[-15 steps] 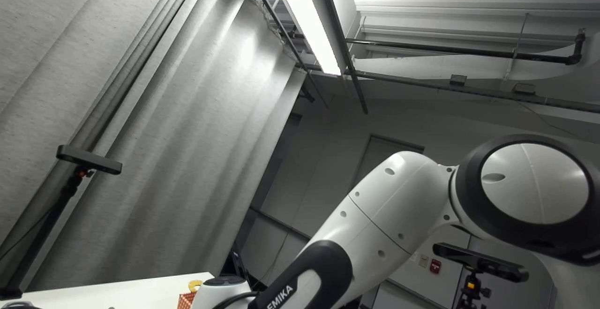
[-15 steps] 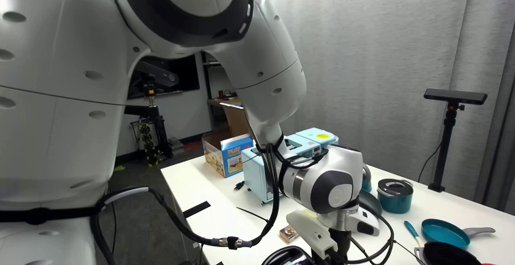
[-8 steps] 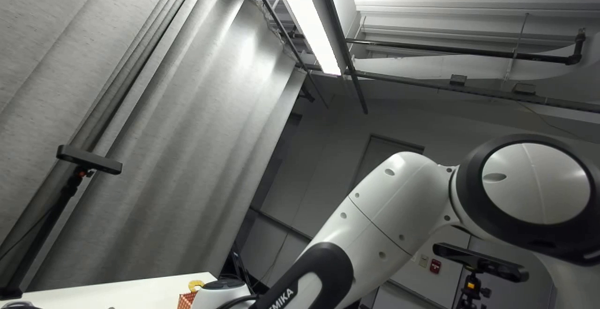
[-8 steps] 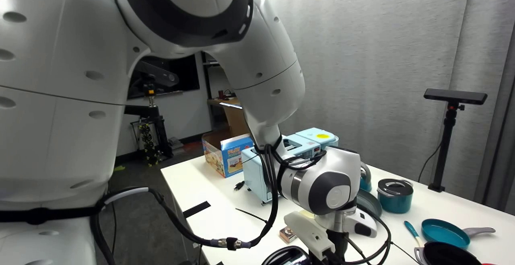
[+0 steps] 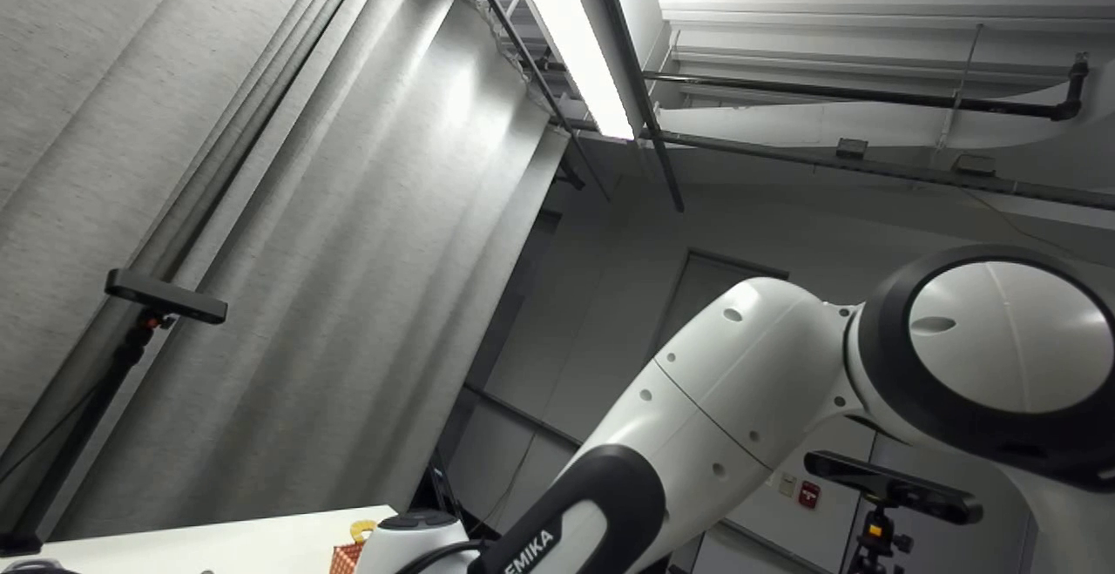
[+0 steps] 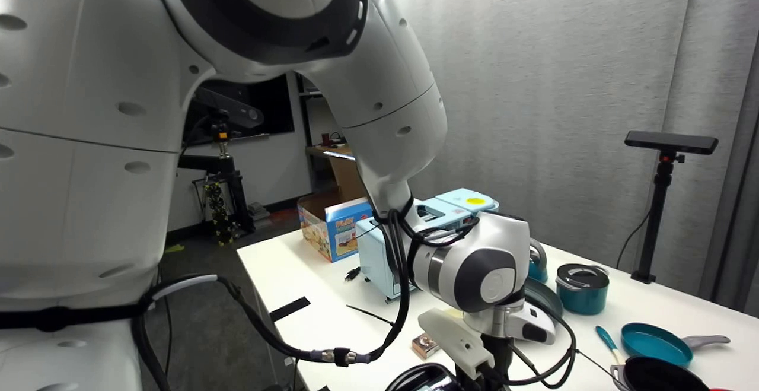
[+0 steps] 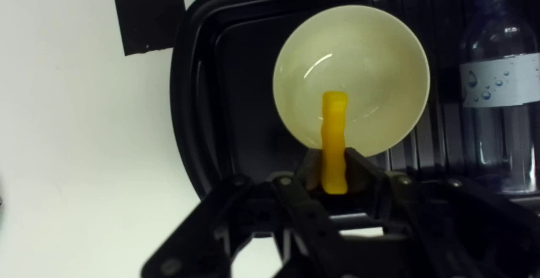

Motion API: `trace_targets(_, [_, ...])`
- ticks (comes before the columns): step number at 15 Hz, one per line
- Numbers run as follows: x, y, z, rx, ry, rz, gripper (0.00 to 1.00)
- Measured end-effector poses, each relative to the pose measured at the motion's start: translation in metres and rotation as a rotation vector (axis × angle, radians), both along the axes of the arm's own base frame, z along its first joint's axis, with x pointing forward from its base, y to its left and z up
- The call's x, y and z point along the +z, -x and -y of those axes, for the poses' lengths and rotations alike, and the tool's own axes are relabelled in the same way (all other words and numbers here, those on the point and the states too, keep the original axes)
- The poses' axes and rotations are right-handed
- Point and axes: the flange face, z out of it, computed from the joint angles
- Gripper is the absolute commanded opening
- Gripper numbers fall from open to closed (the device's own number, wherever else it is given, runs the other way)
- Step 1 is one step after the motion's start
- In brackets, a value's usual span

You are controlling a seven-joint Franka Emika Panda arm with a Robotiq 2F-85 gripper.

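In the wrist view, white tabletop (image 7: 76, 143) lies to the far left of the cream bowl (image 7: 358, 58). A strip of black tape (image 7: 148, 14) is stuck to this surface, up and left of the bowl, its lower end uneven. Nearer the bowl, on the same side, runs the rounded rim of a black tray (image 7: 182, 101); between rim and bowl the tray floor appears smooth. The bowl sits inside the tray, mouth up, with a bright curved reflection on its inner wall. The yellow bar-shaped piece (image 7: 334, 132), slim and slightly wavy along its edges, overlaps the bowl in this view: one end shows against the bowl's interior, the other lies past its near rim. Whether piece and bowl touch cannot be established. The gripper (image 7: 334, 166) extends from the bowl's near side, its fingers (image 7: 357, 170) set narrow and clamped on both flanks of the piece. Immediately right of the bowl, the tray floor is ridged. Further right, apart from the bowl, a clear bottle (image 7: 500, 120) lies on its side in the tray; its neck reaches beyond the bowl's far rim, and its pale label (image 7: 500, 82), printed with blue droplets, sits level with the bowl's middle.
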Motion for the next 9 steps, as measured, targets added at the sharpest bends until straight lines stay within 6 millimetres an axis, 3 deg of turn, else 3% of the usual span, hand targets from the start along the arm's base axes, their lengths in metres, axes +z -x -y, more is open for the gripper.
trace_targets(9, [0.013, 0.016, -0.018, 0.043, 0.026, 0.006, 0.05])
